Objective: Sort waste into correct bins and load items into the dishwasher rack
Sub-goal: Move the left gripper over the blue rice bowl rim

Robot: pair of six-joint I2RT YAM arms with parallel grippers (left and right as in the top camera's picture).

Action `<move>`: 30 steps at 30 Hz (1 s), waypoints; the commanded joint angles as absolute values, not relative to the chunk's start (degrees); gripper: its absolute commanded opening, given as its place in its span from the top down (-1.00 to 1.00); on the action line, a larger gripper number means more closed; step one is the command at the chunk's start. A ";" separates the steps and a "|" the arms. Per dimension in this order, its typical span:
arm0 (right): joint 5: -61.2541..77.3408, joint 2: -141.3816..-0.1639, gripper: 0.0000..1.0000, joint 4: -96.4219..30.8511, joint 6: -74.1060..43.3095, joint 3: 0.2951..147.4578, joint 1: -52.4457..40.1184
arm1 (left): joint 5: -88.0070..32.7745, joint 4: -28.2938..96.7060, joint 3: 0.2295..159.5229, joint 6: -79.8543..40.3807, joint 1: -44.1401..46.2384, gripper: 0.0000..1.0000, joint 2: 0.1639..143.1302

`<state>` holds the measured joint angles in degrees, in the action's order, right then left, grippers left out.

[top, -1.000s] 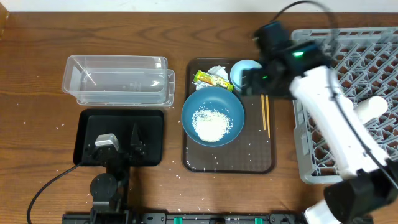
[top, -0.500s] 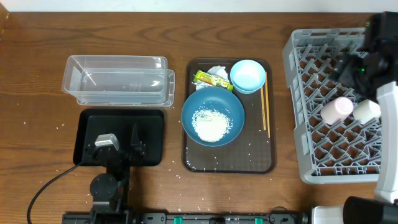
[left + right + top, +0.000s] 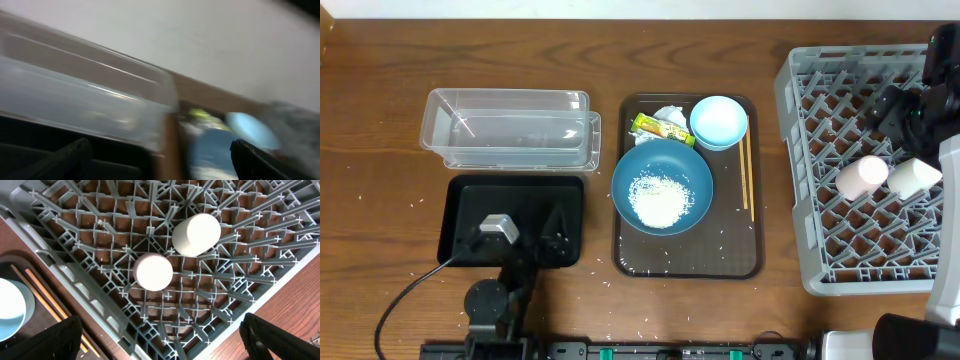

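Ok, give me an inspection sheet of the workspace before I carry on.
Surface: wooden table, stray grains on it.
Job's things: pink cup, white cup in the rack; dark-blue bowl holding rice, light-blue bowl, wrapper, tissue, chopsticks on the serving tray; clear tub, black tray to its left.
Clutter: nothing seen.
Pincers: left pincer open above black tray; right pincer open above rack.
Cables: black cable by left arm's base.
Surroundings: nothing seen.

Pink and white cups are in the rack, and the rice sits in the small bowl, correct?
No. The pink cup and white cup are in the rack, but the rice sits in the large bowl, not the small bowl, as the overhead view shows.
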<state>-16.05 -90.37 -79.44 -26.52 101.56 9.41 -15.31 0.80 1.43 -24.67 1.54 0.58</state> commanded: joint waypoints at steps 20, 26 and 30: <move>-16.25 -90.39 -0.99 -79.31 -26.52 101.93 9.78 | -42.46 7.95 26.15 -37.21 1.32 -0.83 19.14; -16.25 -90.39 -0.98 -79.29 -26.52 101.93 9.69 | -40.60 34.20 49.36 -19.44 4.16 -0.83 41.21; -16.25 -90.39 -0.98 -79.29 -26.52 101.93 9.69 | -26.33 52.12 63.44 -14.59 11.70 -0.82 54.06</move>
<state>-16.03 -90.37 -79.37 -26.52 101.54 9.41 -37.12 45.95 55.33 -24.08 6.98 47.16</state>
